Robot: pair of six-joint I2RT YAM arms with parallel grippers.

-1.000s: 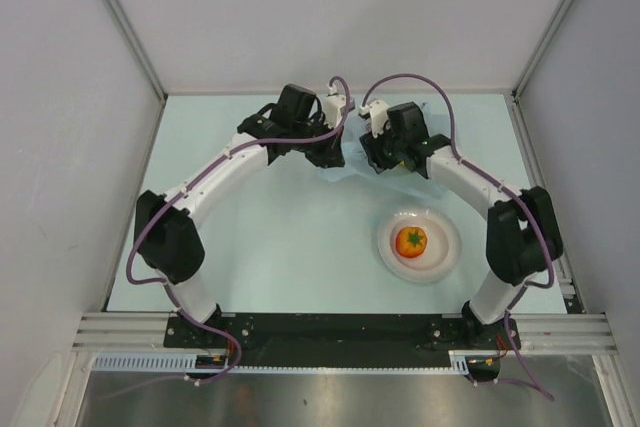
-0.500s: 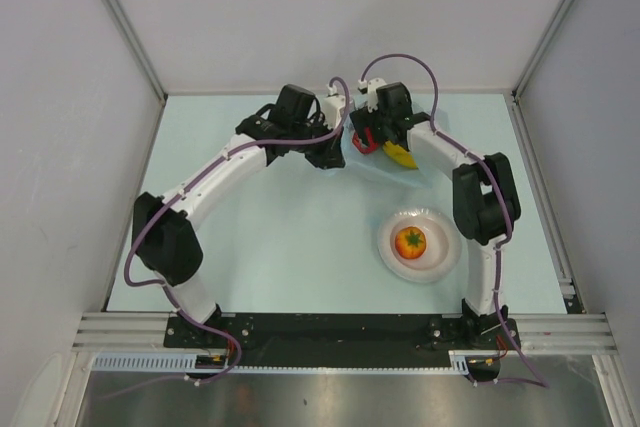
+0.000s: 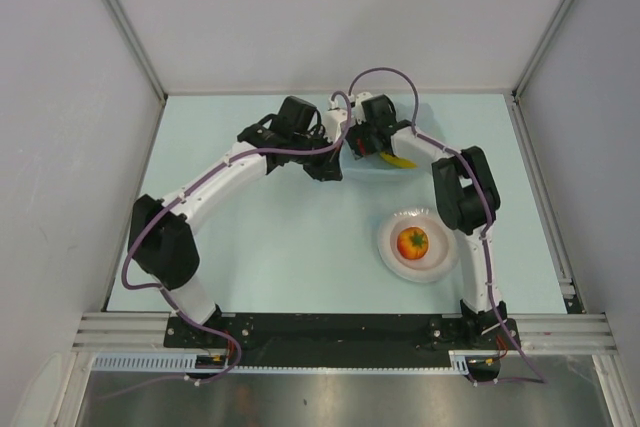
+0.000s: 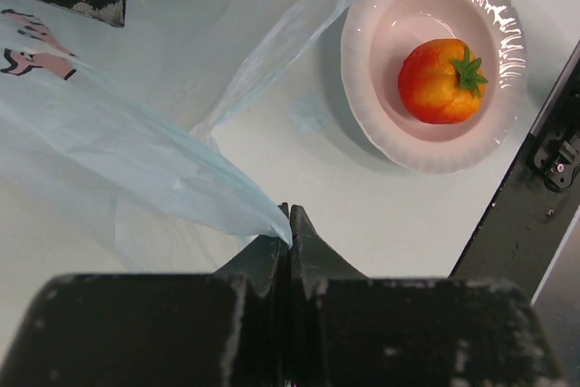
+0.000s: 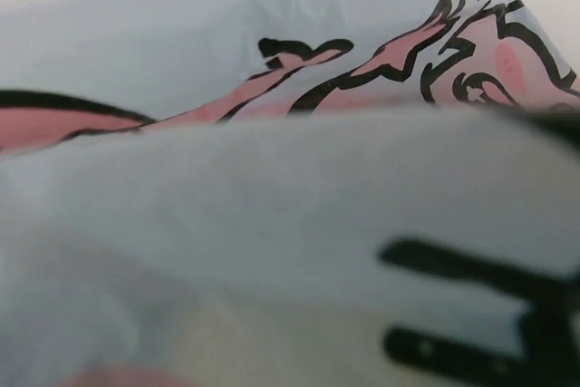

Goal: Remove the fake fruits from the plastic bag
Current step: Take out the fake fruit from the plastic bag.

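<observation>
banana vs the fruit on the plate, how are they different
The banana is yellow and long; the fruit is orange-red and round, with a green leafy top. The banana lies by the bag; the fruit sits alone on the white plate. Whether the banana is clear of the bag cannot be told; the fruit plainly is. Both are small fruits.

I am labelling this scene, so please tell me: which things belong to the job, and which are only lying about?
Job: plastic bag, pinched by left claw; banana; orange-red fruit, already out.
Just there: white plate under it; table.
</observation>
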